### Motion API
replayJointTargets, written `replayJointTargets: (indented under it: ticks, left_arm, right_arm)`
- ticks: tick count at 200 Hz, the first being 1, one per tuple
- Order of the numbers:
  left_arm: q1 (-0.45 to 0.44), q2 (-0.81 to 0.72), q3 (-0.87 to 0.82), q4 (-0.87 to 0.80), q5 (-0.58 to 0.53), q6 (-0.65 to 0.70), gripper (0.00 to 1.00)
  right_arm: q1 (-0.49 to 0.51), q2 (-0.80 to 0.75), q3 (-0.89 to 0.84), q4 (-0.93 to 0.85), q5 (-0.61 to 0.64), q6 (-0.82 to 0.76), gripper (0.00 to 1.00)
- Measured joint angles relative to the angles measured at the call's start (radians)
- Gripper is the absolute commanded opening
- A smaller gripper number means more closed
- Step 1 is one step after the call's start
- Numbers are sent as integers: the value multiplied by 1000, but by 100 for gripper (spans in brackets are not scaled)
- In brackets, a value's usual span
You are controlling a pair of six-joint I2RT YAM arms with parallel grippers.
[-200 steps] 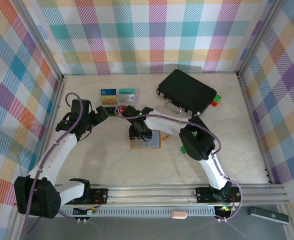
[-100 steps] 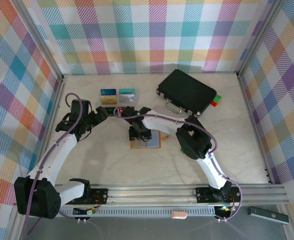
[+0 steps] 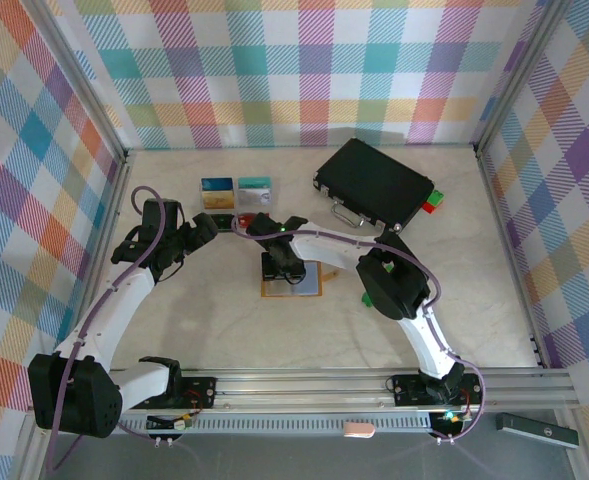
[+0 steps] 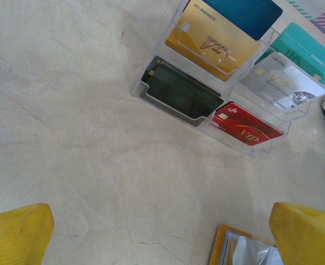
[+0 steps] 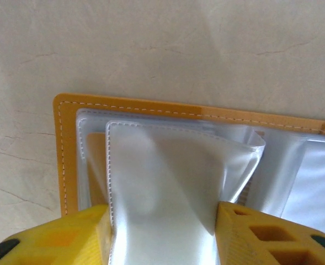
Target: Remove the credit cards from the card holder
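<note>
- At mid-table, just ahead of both arm bases, the card holder (image 3: 304,285) lies opened flat with its orange cover down and its clear pockets facing up.
- My right gripper (image 5: 162,238) is down on it and partly closed. Its yellow fingers (image 5: 63,237) press on opposite edges of one clear sleeve leaf (image 5: 168,182), which bows up between them. I read that as a pinch on the plastic, not on a card.
- I cannot tell whether a card sits inside that leaf. It looks pale and cloudy, and no print shows through.
- My left gripper (image 4: 162,237) hangs spread wide and holds nothing, over bare table near a corner of the holder.
- Six credit cards (image 4: 212,38) stand in a clear rack (image 4: 142,88) just beyond the holder.
- On handling, I judge the sleeve soft, floppy and slick, so squeezing it from the sides only buckles it.
- The holder looks light, so I expect it to slide or lift along with any pull unless the orange cover is pinned.
- A card is thin, stiff and smooth, so I would grip across its flat faces at whatever edge pokes out of the pocket mouth. I would then draw it straight along the pocket.
</note>
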Motion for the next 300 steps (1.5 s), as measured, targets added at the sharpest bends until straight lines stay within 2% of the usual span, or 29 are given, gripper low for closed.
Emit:
replayJointTargets:
  ticks: [51,99,122,142,168,189,260,300]
  left_arm:
    - [0,11,0,2,41,-3,100]
    - [0,60,-5,16,137,-11,98]
    - [0,93,-24,41,207,-29,89]
    - [0,129,-47,76,280,-51,77]
    - [-14,187,-72,136,369,-91,61]
    - [-45,239,-78,173,407,-118,54]
    - [-182,396,-74,291,475,-182,42]
    - [-242,464,-46,321,503,-207,38]
  right_arm:
    - [-26,-51,-98,94,-49,3,39]
    - [-43,-90,-170,162,-77,-1,30]
    - [-51,-109,-205,195,-88,-2,28]
    - [-57,-130,-240,224,-95,-3,26]
    - [-61,-157,-272,242,-94,-3,26]
    - [-63,-172,-281,247,-81,-2,28]
    - [-64,-211,-305,197,61,0,34]
    - [-98,-332,-427,171,143,11,37]
